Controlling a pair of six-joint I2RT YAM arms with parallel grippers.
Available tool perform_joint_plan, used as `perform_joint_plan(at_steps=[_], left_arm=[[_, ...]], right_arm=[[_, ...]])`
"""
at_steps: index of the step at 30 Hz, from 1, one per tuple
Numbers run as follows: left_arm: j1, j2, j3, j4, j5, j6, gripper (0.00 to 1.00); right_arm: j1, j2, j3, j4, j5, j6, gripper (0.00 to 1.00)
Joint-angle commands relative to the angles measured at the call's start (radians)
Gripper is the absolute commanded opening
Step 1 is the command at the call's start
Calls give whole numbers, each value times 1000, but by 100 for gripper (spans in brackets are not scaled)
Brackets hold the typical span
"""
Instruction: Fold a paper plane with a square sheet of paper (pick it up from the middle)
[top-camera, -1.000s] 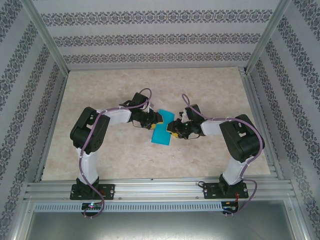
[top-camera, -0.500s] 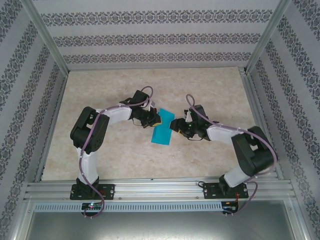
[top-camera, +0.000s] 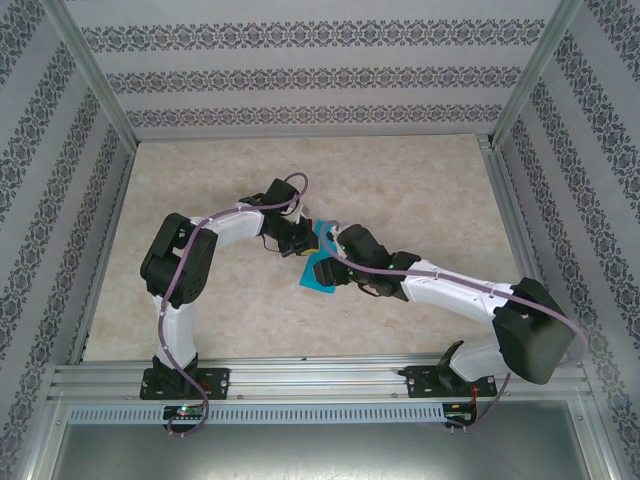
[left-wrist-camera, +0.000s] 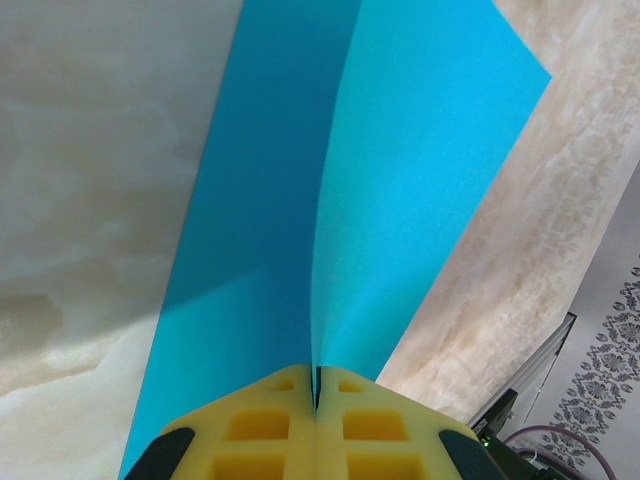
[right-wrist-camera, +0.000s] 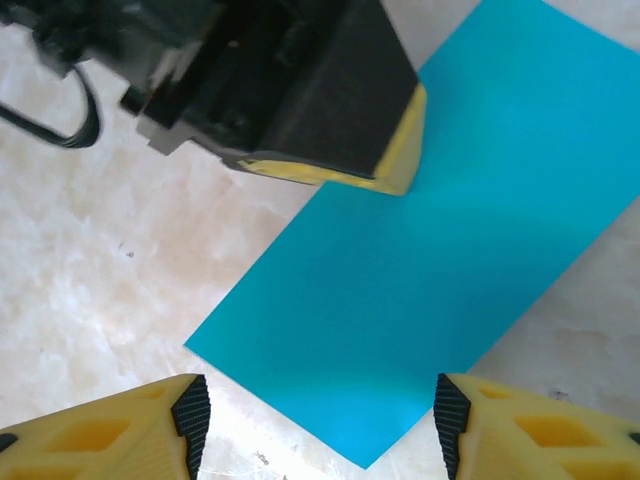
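Observation:
The square sheet of paper (top-camera: 320, 272) is turquoise-blue and lies on the table between the two arms. My left gripper (left-wrist-camera: 316, 385) is shut on the sheet's left edge, its yellow pads pressed together. From that pinch a raised crease runs up the sheet (left-wrist-camera: 400, 180), one side in shade and the other bright. My right gripper (right-wrist-camera: 320, 420) hangs open just above the sheet (right-wrist-camera: 420, 260), a fingertip on either side of its near corner and nothing between them. The left gripper (right-wrist-camera: 320, 100) sits on the sheet's left edge. The paper plane is not made yet.
The tabletop (top-camera: 430, 190) is pale marble-patterned, with aluminium rails along its sides and patterned walls around it. The right arm (top-camera: 450, 290) stretches low across the table from the right. The left arm (top-camera: 230, 230) arcs in from the left.
The right arm has reached left until its gripper hangs over the sheet, and its jaws have opened wider. The left gripper has shut on the sheet's edge.

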Motion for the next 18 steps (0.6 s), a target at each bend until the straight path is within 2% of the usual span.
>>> perform_joint_plan(at_steps=[1,8,18], left_arm=[[10,-15,26,-20,12,0,7],[10,-18,21,-20,15,-6,7],[10,-19,20,-17,16,-9,7]], right_arm=[[76,1,47,-95,163,-95,68],[170,122,148,-122,214,-110,69],[220,271,251,-190,320,-81,63]])
